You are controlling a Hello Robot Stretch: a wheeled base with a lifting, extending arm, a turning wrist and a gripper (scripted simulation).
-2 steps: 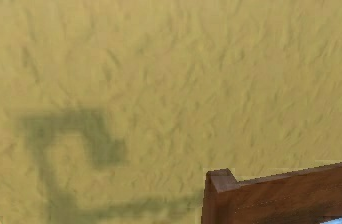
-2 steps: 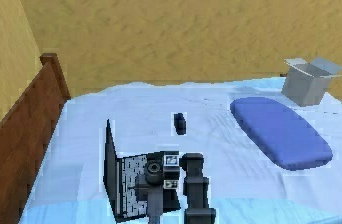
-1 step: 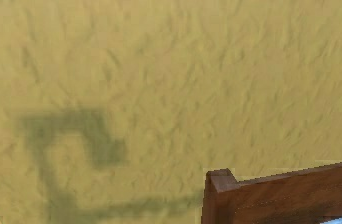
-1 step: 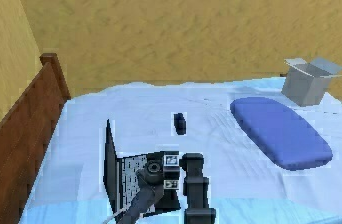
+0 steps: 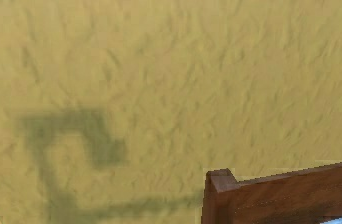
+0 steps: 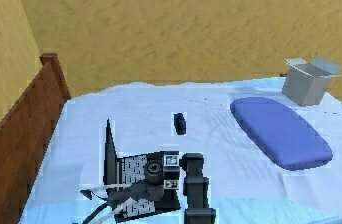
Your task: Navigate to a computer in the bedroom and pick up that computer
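In the forward view, a yellow textured wall (image 5: 169,80) takes up nearly all of the picture. One corner of a dark wooden headboard (image 5: 279,195) juts in at the bottom right.

In the arm side view there is one bed (image 6: 229,195) with a pale blue-white cover. The one wooden headboard (image 6: 29,130) runs along the view's left and the yellow wall is behind it.

Four separate things lie or stand on the bed:
- One long blue pillow (image 6: 279,130) lies flat toward the right.
- One grey open box (image 6: 309,78) stands at the far right corner, just beyond the pillow.
- One small dark object (image 6: 180,123) sits near the middle of the cover, too small to name.
- One computer (image 6: 109,150) stands at the lower left, near the headboard. It shows as a thin dark panel, upright and seen almost edge-on.

One dark arm (image 6: 196,195) rises from the bottom edge, with two white marked squares (image 6: 134,168) at its far end. The hand (image 6: 101,198) reaches left from there, low beside the computer's panel. With the computer and the bed cover right behind the fingers, I cannot tell whether the hand holds anything or whether it touches the computer.
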